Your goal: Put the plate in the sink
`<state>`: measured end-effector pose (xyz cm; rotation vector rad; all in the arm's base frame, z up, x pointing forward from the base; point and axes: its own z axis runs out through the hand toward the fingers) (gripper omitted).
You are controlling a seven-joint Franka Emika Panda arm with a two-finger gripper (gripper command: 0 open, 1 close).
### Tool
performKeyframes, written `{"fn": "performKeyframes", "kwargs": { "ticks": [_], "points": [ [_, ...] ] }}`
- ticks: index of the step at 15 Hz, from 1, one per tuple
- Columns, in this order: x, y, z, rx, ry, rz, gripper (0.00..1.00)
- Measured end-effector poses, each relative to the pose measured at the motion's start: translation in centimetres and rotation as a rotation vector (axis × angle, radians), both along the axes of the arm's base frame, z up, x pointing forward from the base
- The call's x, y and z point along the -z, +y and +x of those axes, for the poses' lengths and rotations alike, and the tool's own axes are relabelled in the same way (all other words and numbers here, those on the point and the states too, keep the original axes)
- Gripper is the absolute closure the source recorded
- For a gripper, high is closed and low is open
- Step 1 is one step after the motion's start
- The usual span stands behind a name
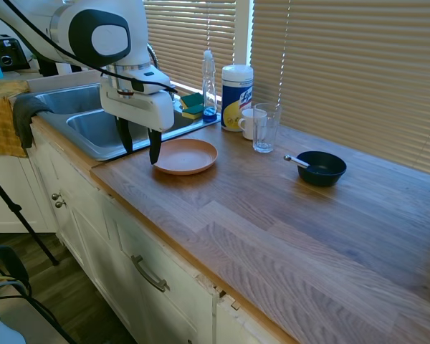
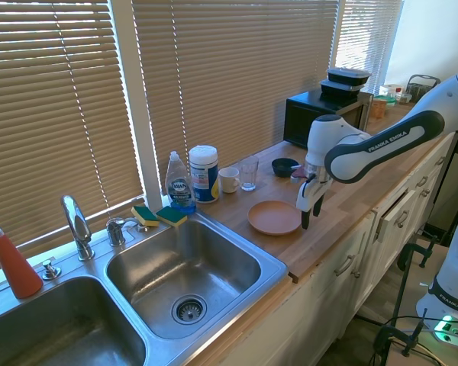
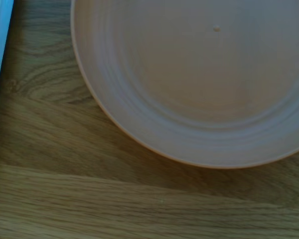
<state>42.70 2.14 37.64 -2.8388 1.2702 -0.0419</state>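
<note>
The wooden counter (image 1: pixel 287 222) fills most of the first exterior view, with the sink (image 2: pixel 183 267) let into it at about 10 o'clock from the plate (image 1: pixel 185 155). The plate lies flat on the wood just beside the sink's near corner, empty and not yet lifted. The gripper (image 1: pixel 138 143) hangs over the plate's 9 o'clock edge, fingers pointing down and spread wide with nothing between them; one dark finger stands at the rim, the other outside it toward the basin. This looks like the approach step, before any grasp. Next, I judge, the fingers must drop astride the low rim and pinch it, then lift and carry the plate toward 10 o'clock into the basin. A dark bowl (image 1: pixel 321 168) with a spoon sits well apart at 3 o'clock.
</note>
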Motion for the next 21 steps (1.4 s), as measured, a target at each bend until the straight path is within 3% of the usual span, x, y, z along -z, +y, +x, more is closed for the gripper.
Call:
{"fn": "performKeyframes", "kwargs": {
  "ticks": [4, 13, 18, 21],
  "points": [
    [-0.2, -0.3, 0.3, 0.005, -0.017, -0.009, 0.0],
    [-0.8, -9.4, 6.9, 0.183, -0.067, 0.056, 0.0],
    [2.4, -12.6, 11.7, 0.194, -0.01, 0.169, 0.0],
    [4.0, -13.3, 13.2, 0.172, 0.038, 0.201, 0.0]
  ]
}}
